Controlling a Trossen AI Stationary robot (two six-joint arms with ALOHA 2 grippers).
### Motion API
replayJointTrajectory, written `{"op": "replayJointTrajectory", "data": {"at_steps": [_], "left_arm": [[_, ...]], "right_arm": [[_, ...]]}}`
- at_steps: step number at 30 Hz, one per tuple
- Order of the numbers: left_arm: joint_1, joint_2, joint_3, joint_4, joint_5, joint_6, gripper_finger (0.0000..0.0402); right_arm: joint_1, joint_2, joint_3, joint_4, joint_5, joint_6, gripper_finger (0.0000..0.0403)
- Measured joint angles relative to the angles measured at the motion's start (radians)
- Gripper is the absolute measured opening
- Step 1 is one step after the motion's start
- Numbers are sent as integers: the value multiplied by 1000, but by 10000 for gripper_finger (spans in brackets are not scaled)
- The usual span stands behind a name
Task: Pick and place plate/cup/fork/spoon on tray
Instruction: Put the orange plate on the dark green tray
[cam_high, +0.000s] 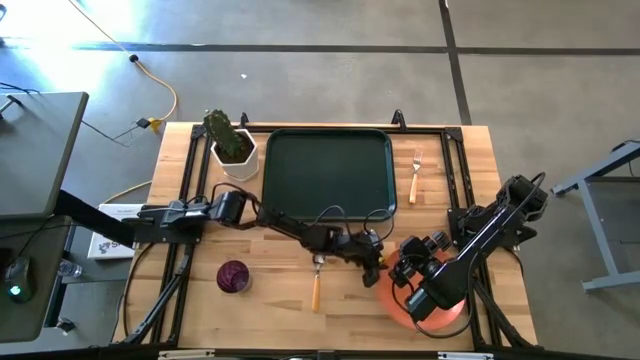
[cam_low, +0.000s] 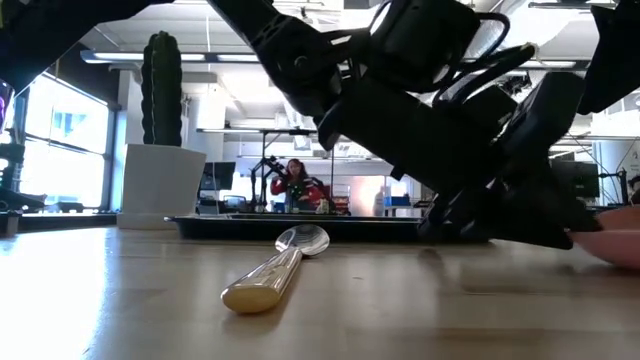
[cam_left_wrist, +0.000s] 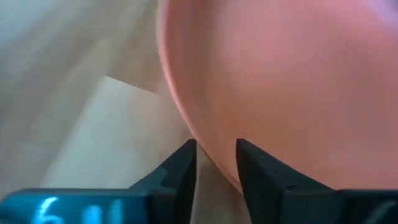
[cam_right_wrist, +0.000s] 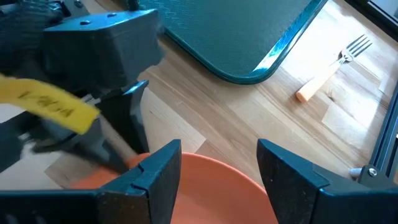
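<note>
The left gripper is stretched across the counter to the near right part, its fingers set narrow with the raised rim of the plate between them; whether they actually press on the rim cannot be told from the wrist view. The right gripper hangs over the same plate with its fingers spread wide, the orange surface showing between and beneath them and nothing gripped. The two arms crowd together over the plate, which lies on the counter near the front right corner, apart from the tray. The tray sits at the back middle of the counter with nothing on it. The fork lies just right of the tray, tines toward the back. The spoon lies in front of the tray, just beside the left arm's wrist, bowl toward the tray. The cup stands at the near left, well apart from the plate. A potted cactus stands just left of the tray. A yellow label on the left gripper carries writing too blurred to read.
</note>
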Motion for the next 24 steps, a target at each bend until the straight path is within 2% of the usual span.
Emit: {"op": "replayJointTrajectory", "data": {"at_steps": [9,24], "left_arm": [[45,-3,2,-34,0,69,9],[48,-6,1,-16,46,120,3]], "right_arm": [[0,0,0,0,0,0,201],[22,0,-1,-2,29,14,201]]}}
